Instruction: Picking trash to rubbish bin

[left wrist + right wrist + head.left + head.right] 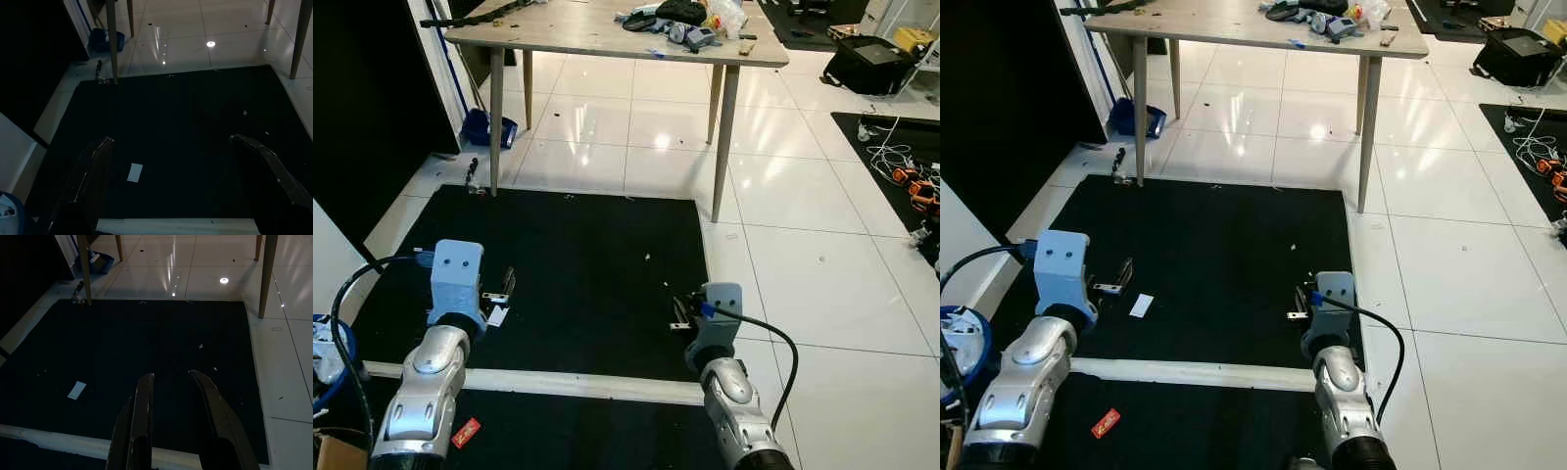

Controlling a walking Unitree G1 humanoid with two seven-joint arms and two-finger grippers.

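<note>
Above the black mat (1224, 255), the left gripper (171, 161) hangs with fingers spread wide and empty, while the right gripper (173, 401) hangs with fingers narrowly parted, holding nothing. A white paper scrap (1141, 305) lies on the mat just beside the left gripper. A red wrapper (1106, 422) lies nearer the robot. Beyond the mat stands a wooden table (597, 29) on white tiles (803, 245).
</note>
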